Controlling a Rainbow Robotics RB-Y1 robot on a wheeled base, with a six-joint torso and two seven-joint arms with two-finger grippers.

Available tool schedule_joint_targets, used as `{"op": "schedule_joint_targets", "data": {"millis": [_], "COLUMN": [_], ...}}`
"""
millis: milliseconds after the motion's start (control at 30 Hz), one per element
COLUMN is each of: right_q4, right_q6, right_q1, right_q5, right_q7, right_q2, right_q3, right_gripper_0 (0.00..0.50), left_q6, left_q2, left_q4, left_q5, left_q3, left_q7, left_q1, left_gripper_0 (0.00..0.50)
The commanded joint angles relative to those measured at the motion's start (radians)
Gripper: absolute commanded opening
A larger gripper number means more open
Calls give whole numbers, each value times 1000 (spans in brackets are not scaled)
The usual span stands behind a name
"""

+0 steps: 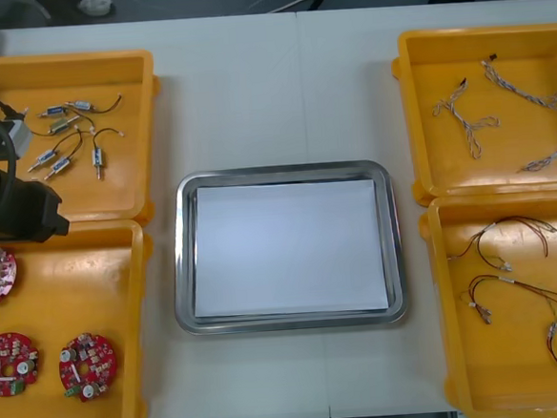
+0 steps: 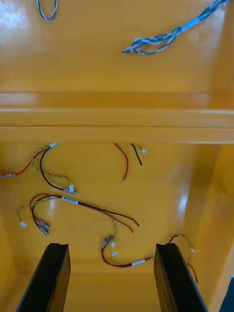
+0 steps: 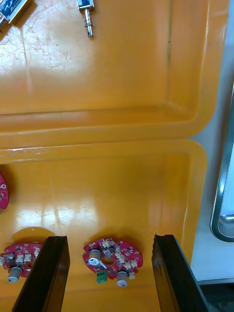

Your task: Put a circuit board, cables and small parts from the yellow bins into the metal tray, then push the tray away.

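At the left edge of the table, the black left arm sits over the seam between the two yellow bins on that side. The far-left yellow bin holds a scatter of small metal parts. The near-left yellow bin holds three round red circuit boards, two side by side near its front and one farther back by its left wall. In the left wrist view, the left gripper hangs above this near bin with its jaws wide apart and nothing in them. One circuit board lies on the bin floor between the fingers. In the middle of the table stands the metal tray, white inside. To its right, the far-right yellow bin holds twisted blue and white cables. The near-right yellow bin holds red and yellow cables mixed with black strands. The right gripper is poised over this near bin, jaws spread and holding nothing, with loose cables lying on the floor between and beyond them.
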Motion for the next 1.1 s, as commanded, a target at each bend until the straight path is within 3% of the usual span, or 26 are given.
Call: {"op": "schedule_joint_targets", "data": {"millis": [33, 267, 533, 867, 1100], "right_q4": [-39, -77, -119, -119, -119], "right_q6": [3, -12, -85, -200, -269], "right_q1": [23, 23, 23, 83, 143], "right_q5": [-8, -9, 14, 24, 21], "right_q7": [-4, 24, 77, 341, 481], "right_q2": [-3, -3, -3, -1, -1], "right_q3": [41, 126, 231, 247, 247], "right_gripper_0": [500, 500, 500, 500, 500], "left_q6": [16, 3, -157, -318, -407], "left_q2": [9, 79, 124, 124, 124], "left_q4": [-25, -25, -25, -25, -25], "left_q5": [21, 95, 102, 106, 130], "left_q3": [47, 121, 236, 363, 397], "left_q7": [-43, -107, -262, -439, -433], "left_q1": [6, 69, 280, 542, 668], "left_gripper_0": [500, 500, 500, 500, 500]}}
